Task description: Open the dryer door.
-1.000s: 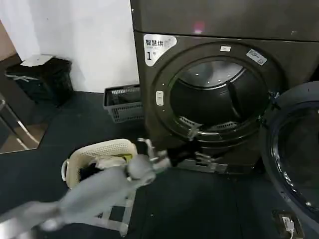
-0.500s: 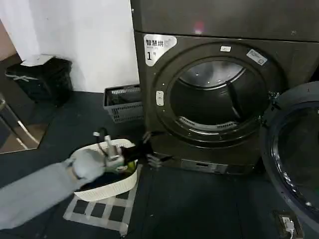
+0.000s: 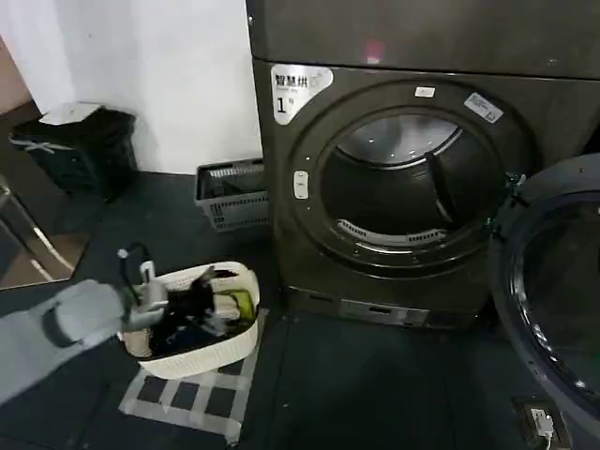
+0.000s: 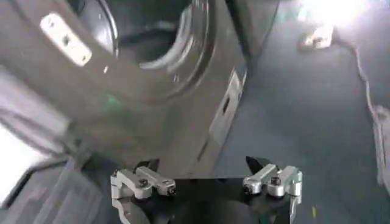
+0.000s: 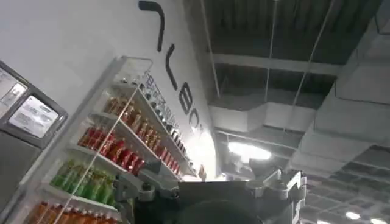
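The dryer (image 3: 281,225) stands ahead of me, dark grey-brown with a white "1" label at its upper left corner. Its round drum opening (image 3: 408,187) is uncovered. The dryer door (image 3: 562,291) hangs swung out at the right, hinged at the opening's right side, dark inner face toward me. My left gripper (image 3: 197,302) is low at the left, over a white basket and well apart from the machine. In the left wrist view this gripper (image 4: 204,167) is open and empty, with the dryer's front (image 4: 152,109) beyond it. My right gripper (image 5: 207,170) points up at the ceiling, open and empty.
A white laundry basket (image 3: 239,342) with dark items sits on a taped mat (image 3: 187,408) left of the dryer. A grey crate (image 3: 230,192) stands against the wall and a black bin (image 3: 80,150) farther left. A plug (image 3: 542,424) lies on the floor under the door.
My left arm has drawn back from the dryer's lower front, leftward and down to the basket. The door stays swung out at the right.
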